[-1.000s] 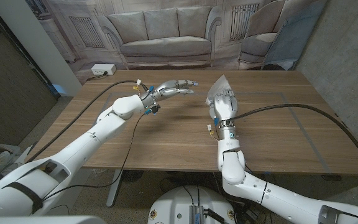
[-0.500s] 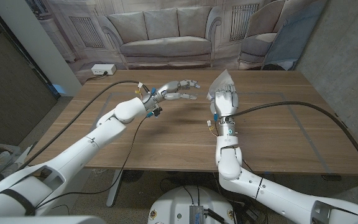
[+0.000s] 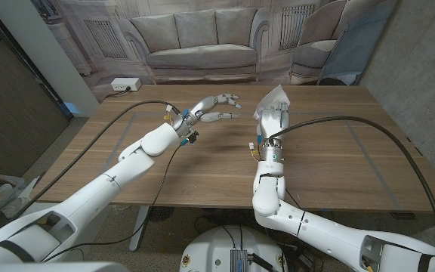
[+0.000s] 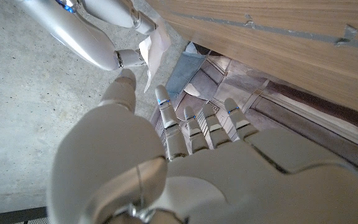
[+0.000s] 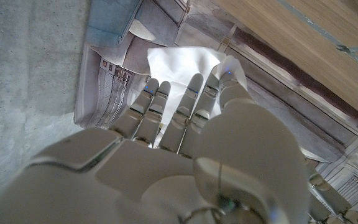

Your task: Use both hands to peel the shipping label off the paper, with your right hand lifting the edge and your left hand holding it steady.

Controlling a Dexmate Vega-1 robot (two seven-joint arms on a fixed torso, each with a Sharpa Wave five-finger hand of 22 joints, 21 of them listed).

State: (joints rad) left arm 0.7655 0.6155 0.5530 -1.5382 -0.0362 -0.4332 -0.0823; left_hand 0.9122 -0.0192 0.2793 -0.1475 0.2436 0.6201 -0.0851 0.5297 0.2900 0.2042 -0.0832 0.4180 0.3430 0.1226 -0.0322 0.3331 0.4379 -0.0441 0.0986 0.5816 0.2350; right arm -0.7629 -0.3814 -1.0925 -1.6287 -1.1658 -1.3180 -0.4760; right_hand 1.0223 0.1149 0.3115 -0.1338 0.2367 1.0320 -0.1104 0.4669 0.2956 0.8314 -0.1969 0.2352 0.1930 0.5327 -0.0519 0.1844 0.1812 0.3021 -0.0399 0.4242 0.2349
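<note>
Paper point(image 3: 269, 100) held upright in right robot hand point(image 3: 273, 123), tip up.

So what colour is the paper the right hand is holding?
White paper, plainest in the right wrist view, held by the right hand.

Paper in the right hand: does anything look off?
Yes. The paper looks crumpled and stands up off the table in the right hand; the left hand hovers apart, not steadying it.

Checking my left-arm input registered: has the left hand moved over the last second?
Yes. In the head view the left hand has crept toward the paper held up by the right hand, judged against the white box on the table's back left corner.
</note>
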